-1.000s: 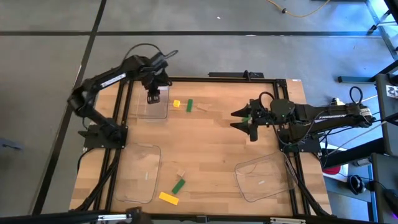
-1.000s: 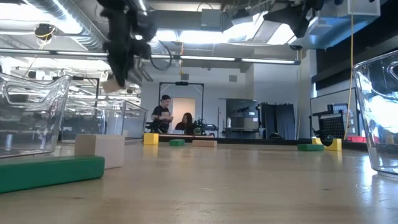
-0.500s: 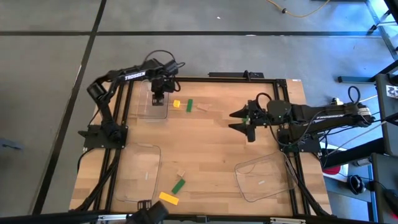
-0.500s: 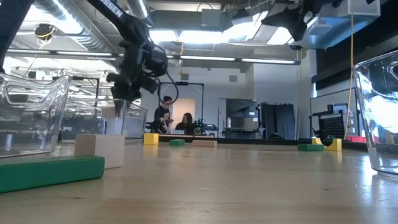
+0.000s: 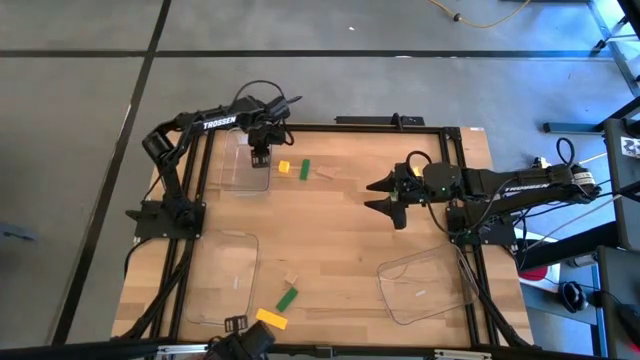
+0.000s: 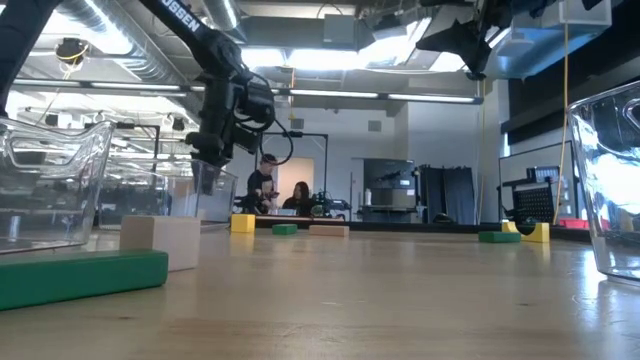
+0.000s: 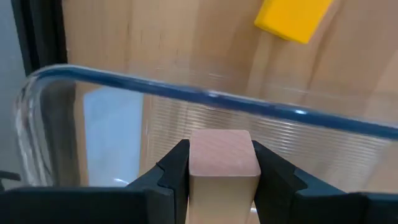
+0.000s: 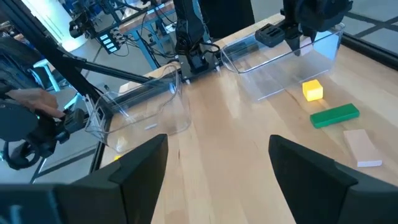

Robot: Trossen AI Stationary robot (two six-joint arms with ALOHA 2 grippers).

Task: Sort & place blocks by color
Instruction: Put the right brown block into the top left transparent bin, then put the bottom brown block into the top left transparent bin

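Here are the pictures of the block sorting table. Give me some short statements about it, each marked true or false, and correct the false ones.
1. The left gripper is shut on a tan block. True.
2. The left gripper hangs over the clear tray at the table's far left corner. True.
3. The right gripper holds a green block. False: its fingers are open and hold nothing.
4. A yellow block lies inside that far tray. False: it lies on the table beside the tray.
5. All three trays hold green blocks. False: none shows in any tray.
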